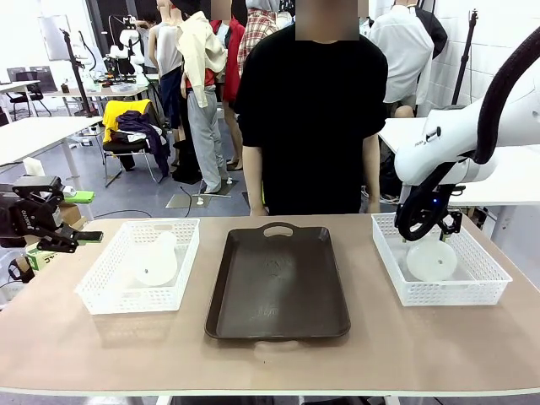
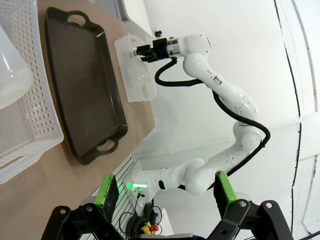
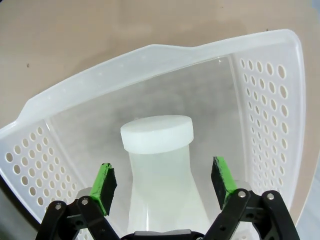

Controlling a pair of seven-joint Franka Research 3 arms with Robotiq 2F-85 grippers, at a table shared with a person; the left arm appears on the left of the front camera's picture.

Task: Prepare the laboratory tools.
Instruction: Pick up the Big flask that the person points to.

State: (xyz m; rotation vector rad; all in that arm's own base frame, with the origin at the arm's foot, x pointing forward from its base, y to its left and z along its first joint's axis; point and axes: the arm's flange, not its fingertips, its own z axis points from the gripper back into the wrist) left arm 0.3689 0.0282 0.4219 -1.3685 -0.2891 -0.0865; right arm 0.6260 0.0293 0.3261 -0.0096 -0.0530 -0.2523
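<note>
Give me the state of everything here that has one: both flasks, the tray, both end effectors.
Left flask: on its side in the left basket, untouched.
Right flask: on its side in the right basket, not gripped.
Tray: flat, nothing on it.
Left end effector: open, empty.
Right end effector: open, straddling the right flask.

flasks (image 1: 431,260) frosted white | baskets (image 1: 126,299) white, holed | tray (image 1: 278,287) dark brown
</note>
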